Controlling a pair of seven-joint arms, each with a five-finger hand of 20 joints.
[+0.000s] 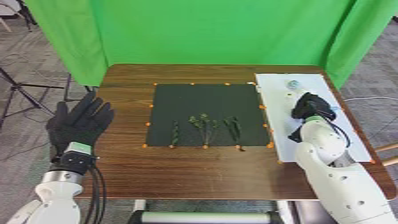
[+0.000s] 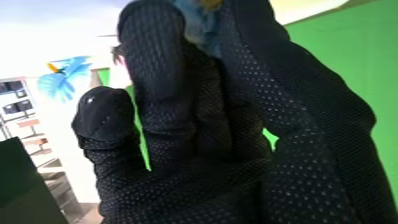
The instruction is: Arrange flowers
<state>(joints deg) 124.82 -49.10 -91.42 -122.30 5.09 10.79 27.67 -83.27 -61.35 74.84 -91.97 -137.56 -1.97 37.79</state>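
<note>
In the head view, my right hand (image 1: 313, 106) is over the white board, beside a pale blue flower (image 1: 336, 107). Another pale flower (image 1: 293, 84) lies farther back on that board. The dark mat holds a thin green stem (image 1: 175, 132), a branching sprig (image 1: 203, 125) and long-leaved greenery (image 1: 233, 129), side by side. My left hand (image 1: 80, 122) is open, left of the table. In the right wrist view, my right hand (image 2: 169, 120) has its fingers extended, with blue petals (image 2: 197, 25) showing between them; contact is unclear. A picture of a blue and yellow bird appears farther off.
The white board (image 1: 277, 115) runs along the table's right side, next to the dark mat (image 1: 209, 95) with orange markers around its border. A green curtain (image 1: 213, 32) hangs behind the brown table (image 1: 195, 172). A tripod (image 1: 22, 90) stands at the left.
</note>
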